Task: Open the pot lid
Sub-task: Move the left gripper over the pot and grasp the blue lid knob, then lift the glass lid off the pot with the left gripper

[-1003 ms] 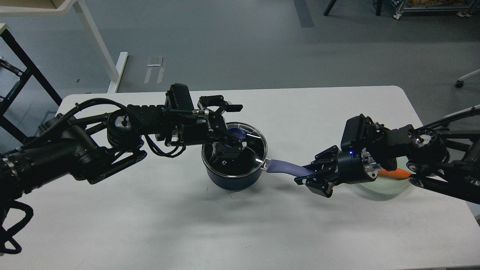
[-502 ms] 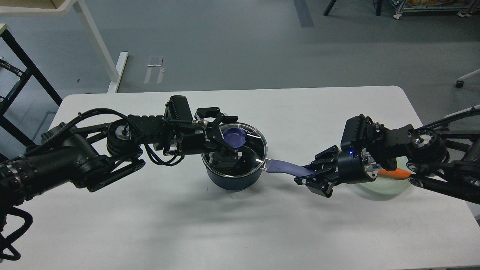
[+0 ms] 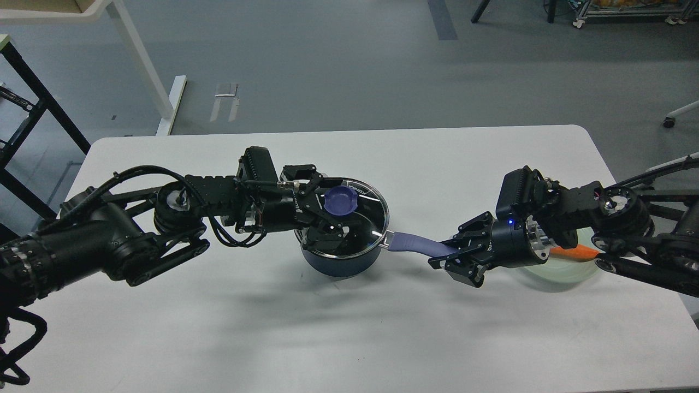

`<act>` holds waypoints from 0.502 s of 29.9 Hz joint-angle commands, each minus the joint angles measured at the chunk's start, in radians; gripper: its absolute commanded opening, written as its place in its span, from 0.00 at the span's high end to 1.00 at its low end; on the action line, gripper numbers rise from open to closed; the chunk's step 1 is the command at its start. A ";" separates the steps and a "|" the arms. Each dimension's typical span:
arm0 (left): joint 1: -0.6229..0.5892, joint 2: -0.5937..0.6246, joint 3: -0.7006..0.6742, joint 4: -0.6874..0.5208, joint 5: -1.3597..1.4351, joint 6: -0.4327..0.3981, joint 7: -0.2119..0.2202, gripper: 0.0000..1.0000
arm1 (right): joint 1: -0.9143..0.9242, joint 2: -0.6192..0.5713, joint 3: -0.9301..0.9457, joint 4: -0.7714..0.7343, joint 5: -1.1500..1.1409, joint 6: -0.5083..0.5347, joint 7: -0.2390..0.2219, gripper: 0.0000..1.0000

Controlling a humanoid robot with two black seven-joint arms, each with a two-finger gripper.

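A dark blue pot [image 3: 338, 263] stands mid-table with a glass lid [image 3: 373, 210] on it. The lid has a round purple knob [image 3: 339, 200]. My left gripper [image 3: 326, 203] comes in from the left at lid height. It is open, with one finger above the knob and one below, and the knob sits at the fingertips, not clamped. My right gripper [image 3: 452, 255] is shut on the far end of the pot's purple handle [image 3: 415, 243], coming in from the right.
A pale green translucent plate [image 3: 568, 271] with an orange carrot [image 3: 573, 252] lies under my right arm at the table's right. The white table [image 3: 273, 327] ends near the frame's bottom. White furniture legs [image 3: 143, 60] stand on the floor behind.
My left gripper has drawn back to the left and lowered, so the purple knob now shows fully between its fingertips. The right gripper, pot and lid have not moved.
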 commanded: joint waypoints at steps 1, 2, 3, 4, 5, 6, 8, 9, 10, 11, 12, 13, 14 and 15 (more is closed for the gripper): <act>0.001 -0.007 -0.001 0.013 0.000 0.002 0.000 0.35 | -0.001 0.000 0.000 0.000 0.000 0.000 0.000 0.66; 0.001 -0.009 -0.001 0.014 0.000 0.002 0.000 0.38 | 0.001 0.000 0.000 0.000 0.002 0.000 0.000 0.66; 0.001 -0.012 -0.001 0.014 0.001 0.004 0.000 0.41 | 0.001 0.000 0.000 0.000 0.000 0.000 0.000 0.66; 0.000 -0.012 -0.001 0.013 0.001 0.005 0.000 0.46 | -0.001 -0.002 0.000 0.000 0.002 0.000 0.000 0.66; 0.000 -0.012 -0.003 0.013 0.003 0.005 0.000 0.50 | 0.001 -0.002 0.000 0.000 0.002 0.000 0.000 0.66; -0.003 -0.013 -0.003 0.013 0.003 0.007 0.000 0.58 | -0.001 -0.002 0.000 0.000 0.000 0.000 0.000 0.66; -0.008 -0.013 -0.004 0.013 0.003 0.008 0.000 0.61 | -0.001 -0.002 0.000 0.000 0.000 0.000 0.000 0.66; -0.009 -0.012 -0.004 0.013 0.003 0.008 0.000 0.61 | -0.001 -0.002 0.000 0.000 0.002 0.000 0.000 0.66; -0.011 -0.012 -0.004 0.011 0.003 0.011 0.000 0.61 | -0.001 -0.002 0.000 0.000 0.000 0.000 0.000 0.66; -0.013 -0.010 -0.004 0.004 0.003 0.011 0.000 0.61 | -0.001 -0.002 0.000 0.000 0.002 0.000 0.000 0.66; -0.014 -0.006 -0.006 -0.001 0.003 0.011 0.000 0.61 | -0.001 -0.002 0.000 0.000 0.002 0.000 0.000 0.66; -0.017 0.000 -0.006 -0.005 0.003 0.011 0.000 0.61 | -0.001 -0.003 0.000 0.000 0.002 0.000 0.000 0.66; -0.020 0.008 -0.007 -0.016 0.003 0.013 0.000 0.60 | -0.001 -0.003 0.000 0.000 0.002 0.000 0.000 0.66; -0.025 0.020 -0.009 -0.028 0.003 0.014 0.000 0.60 | -0.001 -0.005 0.000 0.000 0.002 0.000 0.000 0.66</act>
